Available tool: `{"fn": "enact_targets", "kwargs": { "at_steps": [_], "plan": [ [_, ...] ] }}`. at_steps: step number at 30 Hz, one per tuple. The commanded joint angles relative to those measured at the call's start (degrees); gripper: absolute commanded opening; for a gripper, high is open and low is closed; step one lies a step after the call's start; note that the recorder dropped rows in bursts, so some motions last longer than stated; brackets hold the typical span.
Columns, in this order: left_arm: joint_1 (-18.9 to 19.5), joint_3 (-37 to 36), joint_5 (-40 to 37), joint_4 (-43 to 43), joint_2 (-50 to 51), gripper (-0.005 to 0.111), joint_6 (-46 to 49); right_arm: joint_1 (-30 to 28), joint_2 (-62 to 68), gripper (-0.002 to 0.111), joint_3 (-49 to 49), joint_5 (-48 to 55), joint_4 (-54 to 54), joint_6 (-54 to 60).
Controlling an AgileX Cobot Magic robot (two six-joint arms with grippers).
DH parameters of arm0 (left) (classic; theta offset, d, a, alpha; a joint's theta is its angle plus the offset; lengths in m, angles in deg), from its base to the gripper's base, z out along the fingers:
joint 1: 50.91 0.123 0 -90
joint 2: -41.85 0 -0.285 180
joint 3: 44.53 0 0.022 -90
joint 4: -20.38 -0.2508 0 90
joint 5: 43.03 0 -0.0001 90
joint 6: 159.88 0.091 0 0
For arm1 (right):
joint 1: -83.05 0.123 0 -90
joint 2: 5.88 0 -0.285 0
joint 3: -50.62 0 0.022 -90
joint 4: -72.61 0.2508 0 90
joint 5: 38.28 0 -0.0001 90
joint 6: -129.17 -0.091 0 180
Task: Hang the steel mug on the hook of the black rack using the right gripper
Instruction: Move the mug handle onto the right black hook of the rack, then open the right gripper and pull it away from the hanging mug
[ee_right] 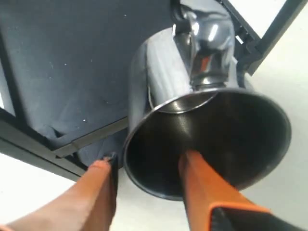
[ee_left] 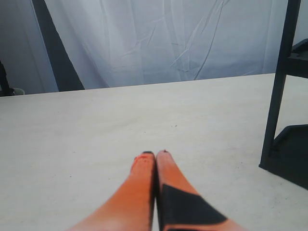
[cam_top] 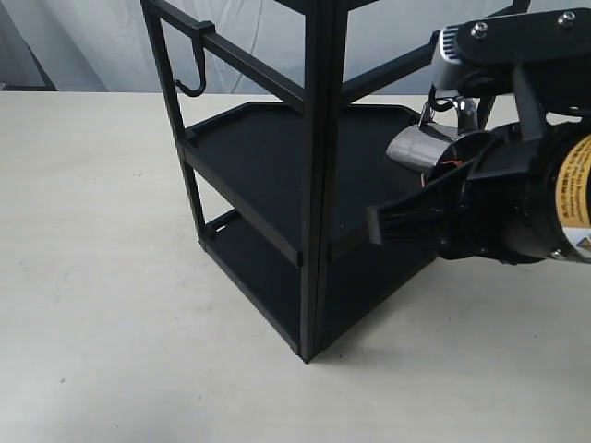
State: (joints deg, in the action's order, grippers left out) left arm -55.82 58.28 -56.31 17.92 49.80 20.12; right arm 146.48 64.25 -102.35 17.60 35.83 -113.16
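Shiny steel mug (ee_right: 192, 120), round with a curved handle, has its rim between the right gripper's open fingers, beside the rack (cam_top: 314, 185).

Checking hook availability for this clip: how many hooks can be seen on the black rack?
1 clearly visible: a hook on the top rail at the black rack's left end in the exterior view, empty. The steel mug and right gripper cover the rack's right side, so another may be hidden.
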Motion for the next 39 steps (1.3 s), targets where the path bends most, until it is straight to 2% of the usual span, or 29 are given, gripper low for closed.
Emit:
{"fn": "enact_targets", "kwargs": {
  "at_steps": [1, 11, 14, 16, 17, 30, 39],
  "plan": [
    [-0.32, -0.02, 0.23, 0.02, -0.16, 0.001, 0.00, 0.03, -1.97, 0.042, -0.42, -0.24, 0.95, 0.99],
    [-0.32, -0.02, 0.23, 0.02, -0.16, 0.001, 0.00, 0.03, -8.88, 0.039, -0.42, -0.37, 2.82, 2.59],
    [-0.32, -0.02, 0.23, 0.02, -0.16, 0.001, 0.00, 0.03, -11.31, 0.022, -0.42, 0.04, 2.82, 2.59],
    [-0.32, -0.02, 0.23, 0.02, -0.16, 0.001, 0.00, 0.03, -12.79, 0.004, -0.42, 0.98, 2.47, 2.59],
    [-0.32, -0.02, 0.23, 0.02, -0.16, 0.001, 0.00, 0.03, -13.61, -0.001, -0.42, 1.26, 2.47, 3.00],
    [-0.32, -0.02, -0.01, 0.00, -0.16, 0.001, 0.00, 0.03, -17.53, -0.001, -0.20, 2.51, 2.23, 24.49],
    [-0.32, -0.02, -0.01, 0.00, -0.16, 0.001, 0.00, 0.03, -17.53, -0.001, 0.04, 2.27, 1.34, 25.31]
  ]
}}
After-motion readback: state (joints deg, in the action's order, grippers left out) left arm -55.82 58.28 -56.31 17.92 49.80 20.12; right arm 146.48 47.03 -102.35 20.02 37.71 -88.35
